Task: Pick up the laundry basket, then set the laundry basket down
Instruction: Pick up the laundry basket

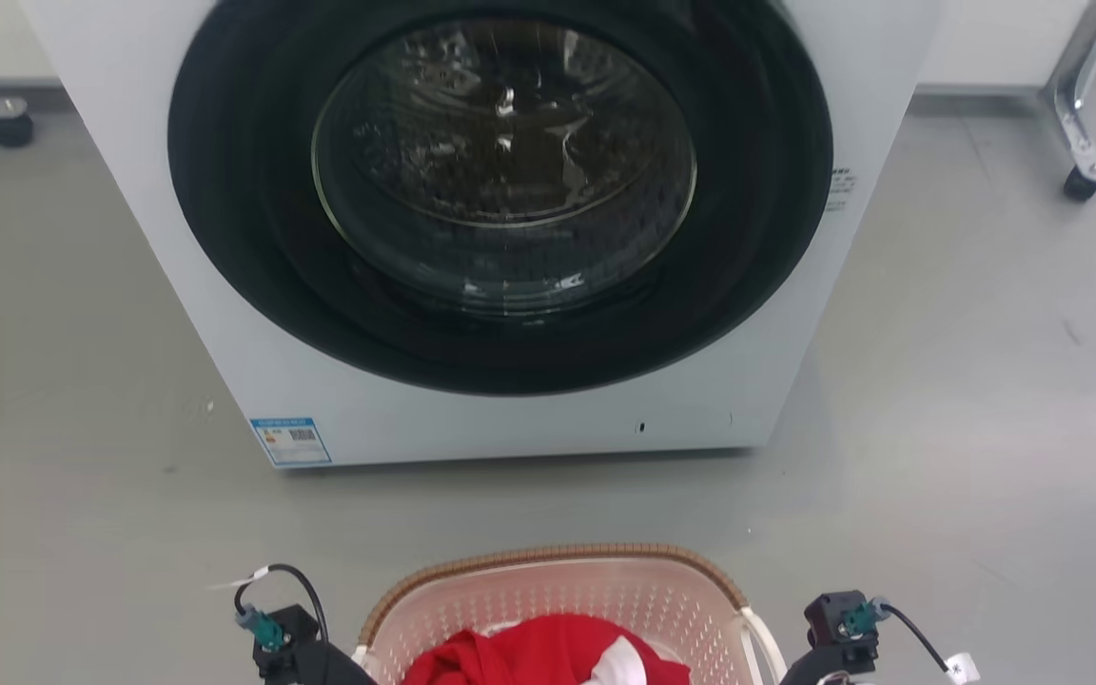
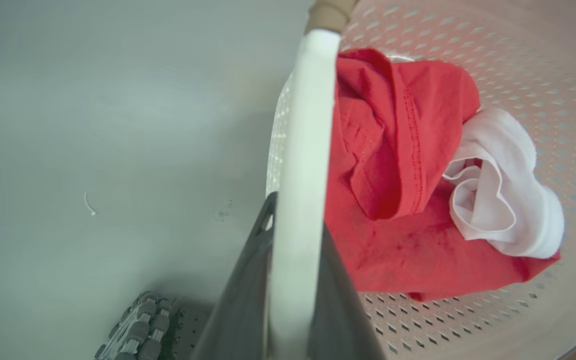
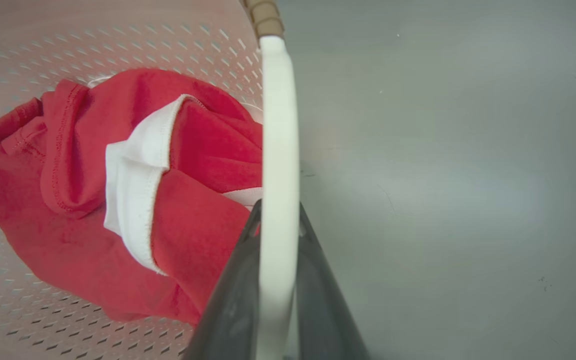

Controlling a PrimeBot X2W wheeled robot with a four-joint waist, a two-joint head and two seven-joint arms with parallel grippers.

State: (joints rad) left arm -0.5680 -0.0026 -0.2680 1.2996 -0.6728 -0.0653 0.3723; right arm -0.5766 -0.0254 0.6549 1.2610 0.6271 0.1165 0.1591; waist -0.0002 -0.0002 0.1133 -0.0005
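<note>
Left gripper (image 2: 295, 220) and right gripper (image 3: 278, 215) each clamp a white handle (image 2: 305, 125), probably to carry the laundry basket (image 1: 557, 554) level, just before the washing machine (image 1: 500, 423).

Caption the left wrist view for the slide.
Left gripper fingers pinch the laundry basket by its white handle; red garment and white cloth inside.

the laundry basket (image 1: 605, 595), red cloth (image 1: 529, 656) inside, shows at the bottom edge, near the white washing machine (image 1: 510, 428).
</note>
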